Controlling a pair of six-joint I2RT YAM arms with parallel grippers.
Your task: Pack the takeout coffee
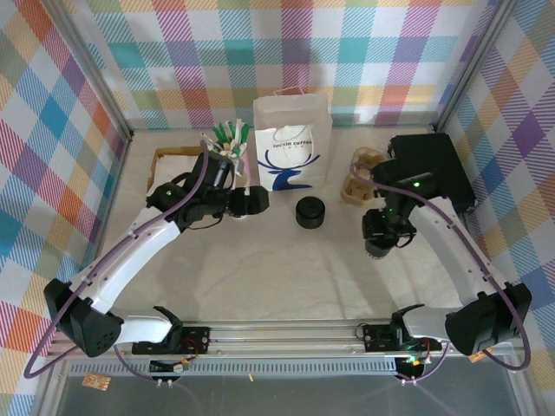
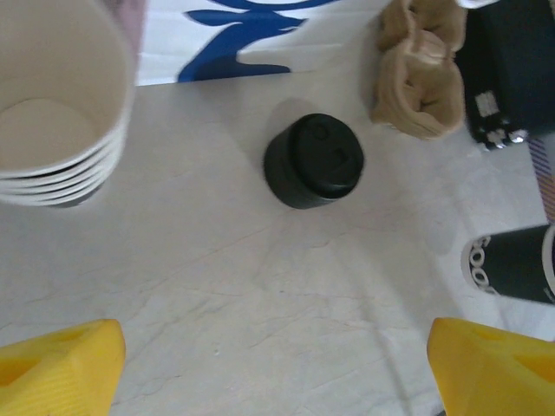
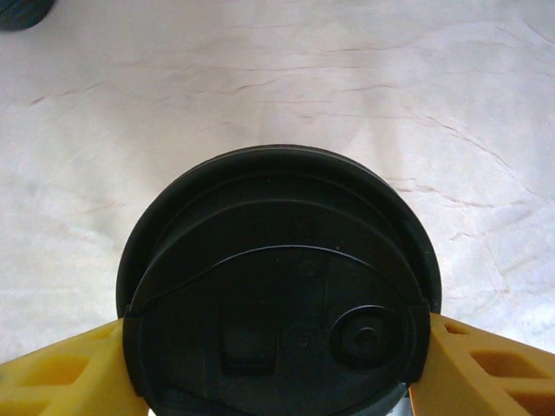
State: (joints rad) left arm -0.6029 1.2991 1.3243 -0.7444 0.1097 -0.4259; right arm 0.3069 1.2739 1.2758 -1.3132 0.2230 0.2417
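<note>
right gripper (image 3: 277,368) — clamped on takeout coffee (image 3: 277,277), right side | left gripper (image 2: 277,377) — jaws wide, empty, left of lid stack (image 2: 314,161)

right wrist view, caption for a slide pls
Right gripper clasping the black-lidded takeout coffee, seen lid-on against the pale, veined tabletop.

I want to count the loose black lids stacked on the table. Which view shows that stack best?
The left wrist view: the lid stack sits near centre, unobstructed, top and side visible. The top external view shows it small, near the paper bag; the right wrist view catches just its edge.
</note>
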